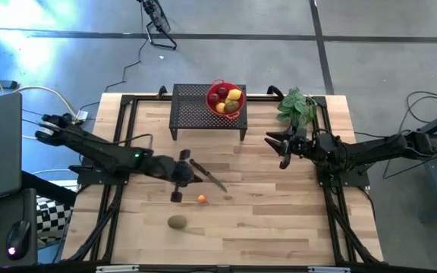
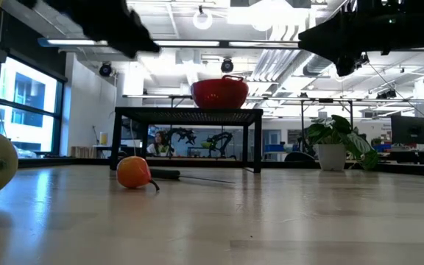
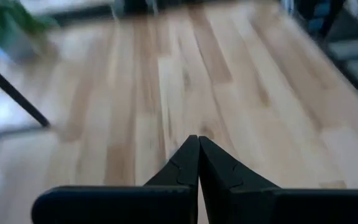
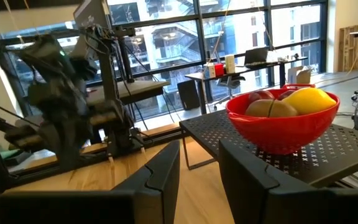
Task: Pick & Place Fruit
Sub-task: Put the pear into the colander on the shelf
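Both arms matte black, jointed segments, black cabling along the links. Left arm [image 1: 105,155] shows a small green indicator light (mid-link) and white rounded pieces at its base. Right arm [image 1: 370,148] all dark. Gripper fingers [image 3: 229,177] black, wedge-shaped, flat-faced.

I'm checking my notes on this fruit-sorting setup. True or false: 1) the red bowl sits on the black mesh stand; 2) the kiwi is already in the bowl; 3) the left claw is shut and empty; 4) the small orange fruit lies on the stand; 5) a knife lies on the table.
1) The red bowl sits on the black mesh stand: true.
2) False: the kiwi lies on the table.
3) The left claw is shut and empty: true.
4) False: the small orange fruit lies on the table.
5) A knife lies on the table: true.
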Controlling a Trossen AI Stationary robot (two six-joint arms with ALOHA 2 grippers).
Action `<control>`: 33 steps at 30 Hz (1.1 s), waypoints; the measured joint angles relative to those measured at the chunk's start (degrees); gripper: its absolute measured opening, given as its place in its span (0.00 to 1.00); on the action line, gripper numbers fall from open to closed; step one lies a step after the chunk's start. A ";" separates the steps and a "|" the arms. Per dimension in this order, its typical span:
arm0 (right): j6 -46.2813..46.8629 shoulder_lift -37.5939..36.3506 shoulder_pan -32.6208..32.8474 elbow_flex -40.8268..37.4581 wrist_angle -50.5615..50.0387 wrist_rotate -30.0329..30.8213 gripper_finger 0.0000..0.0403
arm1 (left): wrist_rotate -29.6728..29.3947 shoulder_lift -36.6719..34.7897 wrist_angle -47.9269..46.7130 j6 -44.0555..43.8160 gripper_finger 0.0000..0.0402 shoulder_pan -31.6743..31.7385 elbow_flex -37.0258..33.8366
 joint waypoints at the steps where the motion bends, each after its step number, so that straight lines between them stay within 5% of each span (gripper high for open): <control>1: -0.01 0.00 0.00 0.00 -0.01 0.00 0.26 | 2.41 1.44 0.20 0.01 0.00 1.04 -0.08; 6: -0.01 0.00 0.00 0.00 -0.42 0.03 0.26 | 9.59 7.17 4.66 0.78 0.00 4.23 0.90; 21: -0.01 0.00 0.00 0.00 -1.38 0.26 0.26 | 8.45 17.21 -15.14 7.77 0.02 5.36 15.09; 25: -0.20 -0.01 0.00 -0.02 -1.83 0.26 0.26 | 9.17 18.39 -14.93 8.61 0.13 5.32 15.26; 33: -0.44 -0.02 -0.01 -0.02 -3.41 0.28 0.26 | 9.21 19.43 -18.02 6.89 0.50 5.32 15.22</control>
